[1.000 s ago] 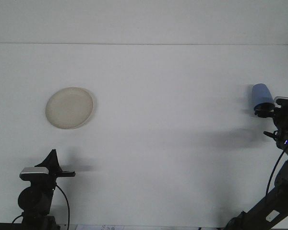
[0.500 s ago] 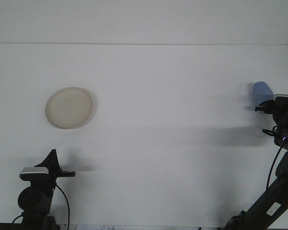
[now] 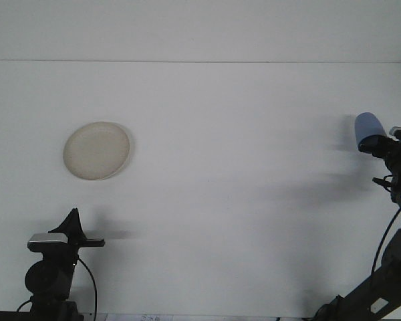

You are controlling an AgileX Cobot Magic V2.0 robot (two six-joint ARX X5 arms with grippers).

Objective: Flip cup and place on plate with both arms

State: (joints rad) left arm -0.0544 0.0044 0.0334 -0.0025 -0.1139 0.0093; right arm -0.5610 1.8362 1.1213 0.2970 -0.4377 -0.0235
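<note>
The left gripper [image 3: 73,221] sits low at the near left, pointing up and away, its arm folded beneath it. The right arm rises along the right edge, its gripper [image 3: 376,144] clamped on the blue cup [image 3: 368,127]

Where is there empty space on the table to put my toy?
The wide white stretch between the round cream plate and the blue plastic cup is bare, as is the back strip. It is tighter by the right end effector and the left end effector.
</note>
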